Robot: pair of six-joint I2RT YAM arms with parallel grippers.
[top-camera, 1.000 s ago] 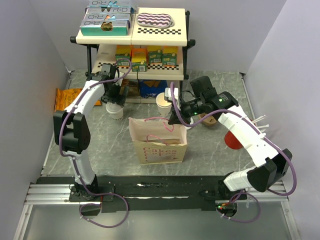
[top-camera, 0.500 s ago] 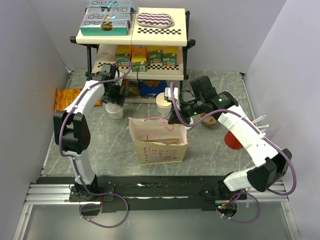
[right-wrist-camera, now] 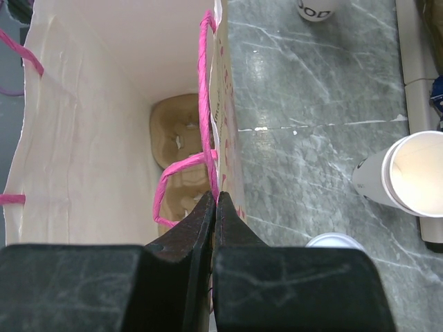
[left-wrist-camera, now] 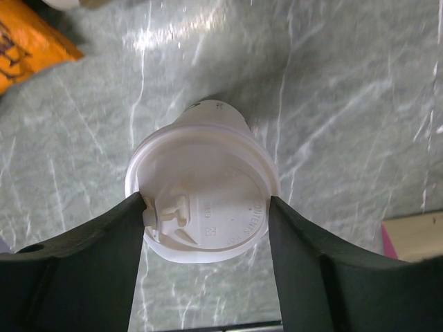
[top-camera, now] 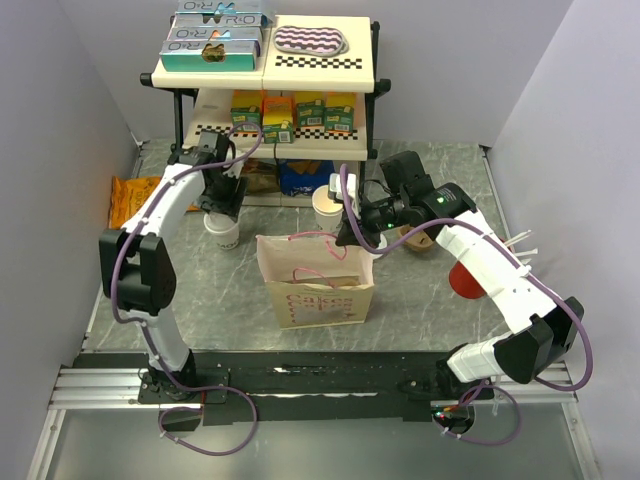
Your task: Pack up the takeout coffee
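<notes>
A robot test booth dressed as a small café: plain grey walls (top-camera: pixel 60 120) box in a marbled worktop (top-camera: pixel 220 290), with a shelf (top-camera: pixel 320 72) of snack boxes (top-camera: pixel 215 35), juice cartons (top-camera: pixel 295 110) and a paper bag (top-camera: pixel 318 290).

lidded cream paper cup (left-wrist-camera: pixel 204 207) — apparently upright

Boxes (top-camera: pixel 215 30), top shelf: large letters "R·O" read on top faces; smaller print illegible.
Bag (top-camera: pixel 320 300): pink script on front, top word appeared to read "Cakes"; lines below illegible.
Cup (right-wrist-camera: pixel 316 8), top edge of right wrist view: dark letters "OOD", rest cut off by frame.
Lid (left-wrist-camera: pixel 208 211): embossed characters near rim and centre, too faint to read.
Packet (left-wrist-camera: pixel 28 45), orange: dark letter fragments only, cut off.
Cartons (top-camera: pixel 295 110), middle shelf: print unreadable.
</notes>
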